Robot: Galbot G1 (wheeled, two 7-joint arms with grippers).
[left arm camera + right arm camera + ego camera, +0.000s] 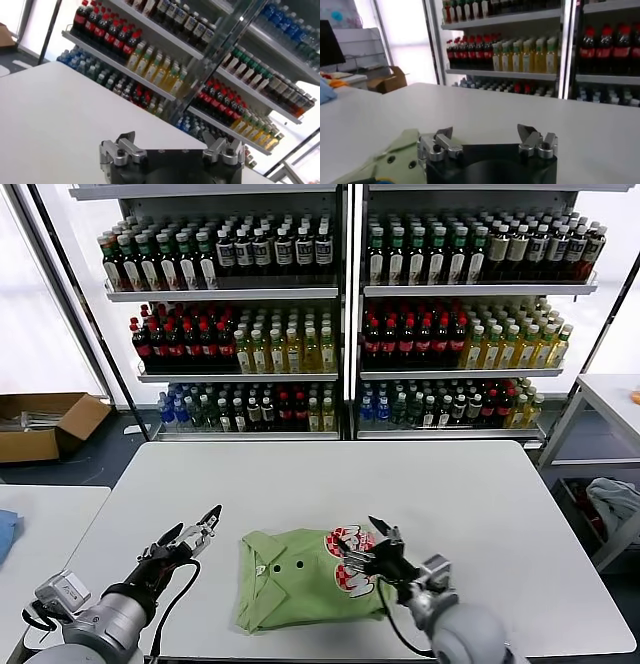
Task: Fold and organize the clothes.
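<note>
Folded polo shirt (300,579) as landmark, lying collar-side towards the robot's left on the near part of the white table (330,484), its red-and-white checkered logo (345,559) uppermost at the end nearer the right arm. Judged by its look, the garment is light, soft and limp cotton; it will sag and unfold if lifted by one layer, and slide easily on the smooth tabletop; the safest hold is probably at a folded edge or corner where all layers can be pinched together, or at two opposite edges with both arms.

Largest surroundings first: behind the shirt, beyond the far table edge, stand shelves of bottled drinks (340,314), well apart; to the shirt's left, on the floor, an open cardboard box (45,424); to its right, a second table (610,399) with a bundle of cloth (615,504) below it; none of these hinders work. The tabletop around the shirt shows nothing else.

Right gripper (372,559) sits over the shirt's logo end, jaws spread wide and holding nothing; its own wrist view shows green fabric with dark buttons (392,160) just beside it. Left gripper (195,529) hovers near the shirt's collar end, apart from it, jaws likewise wide and empty. The only likely obstruction is each gripper to the other.
</note>
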